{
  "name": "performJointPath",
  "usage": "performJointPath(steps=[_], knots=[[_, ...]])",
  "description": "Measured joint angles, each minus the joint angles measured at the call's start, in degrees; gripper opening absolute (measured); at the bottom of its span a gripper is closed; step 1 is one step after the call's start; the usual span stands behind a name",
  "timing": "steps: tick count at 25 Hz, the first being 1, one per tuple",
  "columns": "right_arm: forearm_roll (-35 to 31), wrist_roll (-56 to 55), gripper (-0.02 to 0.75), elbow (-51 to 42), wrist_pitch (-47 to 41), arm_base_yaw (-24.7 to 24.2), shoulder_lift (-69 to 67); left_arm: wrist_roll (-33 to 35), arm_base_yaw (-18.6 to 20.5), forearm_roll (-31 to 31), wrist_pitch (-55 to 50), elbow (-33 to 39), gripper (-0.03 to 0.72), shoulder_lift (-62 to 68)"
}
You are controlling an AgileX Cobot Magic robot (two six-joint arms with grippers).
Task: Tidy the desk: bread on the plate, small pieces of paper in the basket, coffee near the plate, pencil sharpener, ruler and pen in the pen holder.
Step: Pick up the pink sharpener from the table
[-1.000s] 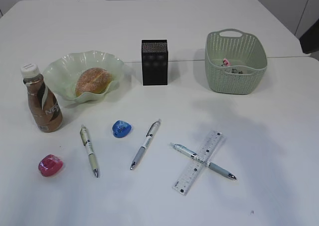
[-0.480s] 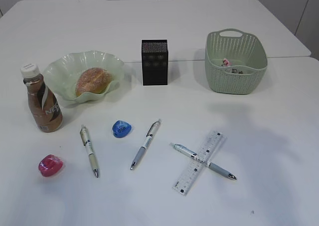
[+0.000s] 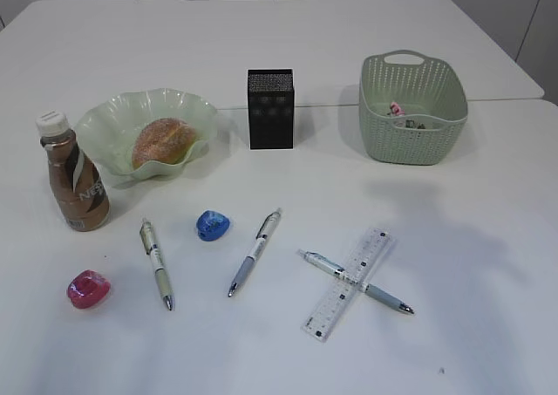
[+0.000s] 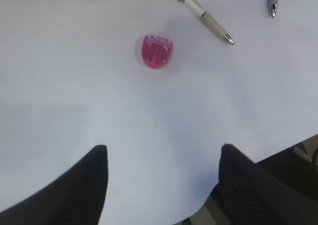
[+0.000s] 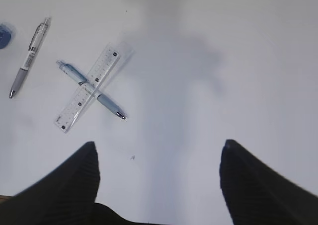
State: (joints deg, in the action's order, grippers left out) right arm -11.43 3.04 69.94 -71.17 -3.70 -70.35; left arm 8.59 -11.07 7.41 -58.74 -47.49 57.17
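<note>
The bread [image 3: 163, 141] lies in the green plate [image 3: 113, 120], with the coffee [image 3: 77, 186] standing beside it. The pen holder [image 3: 270, 109] stands mid-desk. In the basket [image 3: 412, 107] lie small pieces of paper [image 3: 403, 116]. A blue pencil sharpener [image 3: 212, 225], a pink one [image 3: 88, 289], two pens [image 3: 157, 264] [image 3: 255, 252], and a third pen [image 3: 356, 282] crossing the ruler [image 3: 373, 245] lie in front. My left gripper [image 4: 164, 153] hangs open above bare desk, short of the pink sharpener [image 4: 157, 51]. My right gripper [image 5: 159, 150] is open, right of the ruler [image 5: 89, 86].
Neither arm shows in the exterior view. The desk's front edge [image 4: 258, 155] runs just under my left gripper. A seam [image 3: 331, 105] crosses the desk behind the pen holder. A small dark speck [image 5: 132, 158] marks the surface by my right gripper.
A dark part of the right arm at the exterior view's right edge has drawn out of sight. The objects have not moved.
</note>
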Motion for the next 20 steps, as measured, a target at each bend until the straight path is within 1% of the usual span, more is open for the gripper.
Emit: performJointPath(steps=[4, 9, 20], knots=[[0.2, 0.0, 0.585, 0.0, -0.1, 0.0, 0.0, 1.5, 0.0, 0.0, -3.5, -4.1, 0.486, 5.6], [0.4, 0.0, 0.585, 0.0, -0.1, 0.0, 0.0, 3.3, 0.0, 0.0, -6.9, -7.6, 0.461, 11.9], [3.1, 0.1, 0.585, 0.0, -0.2, 0.0, 0.0, 7.5, 0.0, -0.6, -6.5, -10.7, 0.459, 24.0]])
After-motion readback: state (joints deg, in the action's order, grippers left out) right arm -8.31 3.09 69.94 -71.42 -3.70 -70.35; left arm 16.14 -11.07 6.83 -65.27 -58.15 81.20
